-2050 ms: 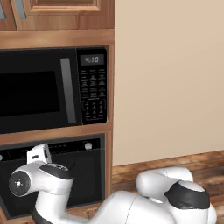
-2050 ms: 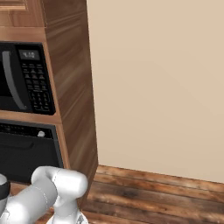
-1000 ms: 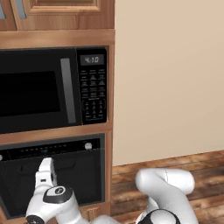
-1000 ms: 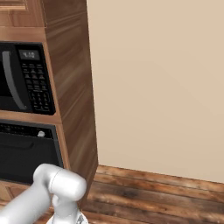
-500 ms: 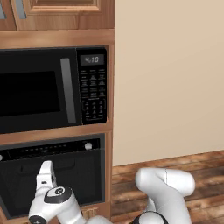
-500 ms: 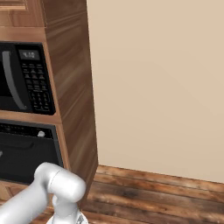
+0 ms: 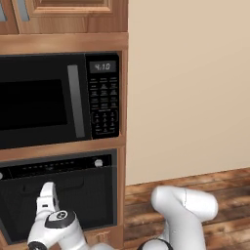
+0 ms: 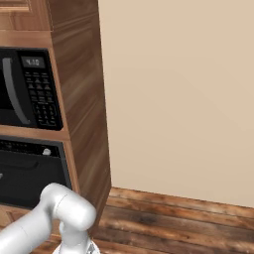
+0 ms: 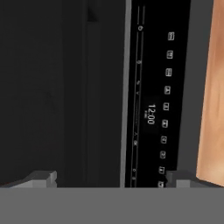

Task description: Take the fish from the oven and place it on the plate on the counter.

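- Changes since two seconds ago: my arm has swung round and down. Its wrist joint, then low at the left of the left base view, now sits lower, at the bottom edge, and the elbow (image 7: 184, 205) has moved from the lower right corner to right of the cabinet. Over the last half second I see almost no change. Cabinet, wall and floor keep their places in both base views, so the base has not driven.
- Gripper (image 9: 109, 179): both finger tips stand at the bottom of the hand view, far apart, jaws fully spread, nothing between them.
- Oven: door shut, dark glass. In the hand view the scene is rolled a quarter turn; the control strip (image 9: 153, 100) runs top to bottom with a clock reading 12:00, and the gripper faces it and the door's upper part at close range.
- Fish: I cannot see it; the closed door hides the oven's inside.
- Microwave (image 7: 53, 97): directly above the oven, door closed, display lit.
- Edges: wooden cabinet side (image 8: 84, 104) bounds the oven on the right; the wooden rail above the oven shows at the right of the hand view.
- Open room: bare beige wall (image 8: 183, 94) and wooden floor (image 8: 168, 223) lie right of the cabinet.
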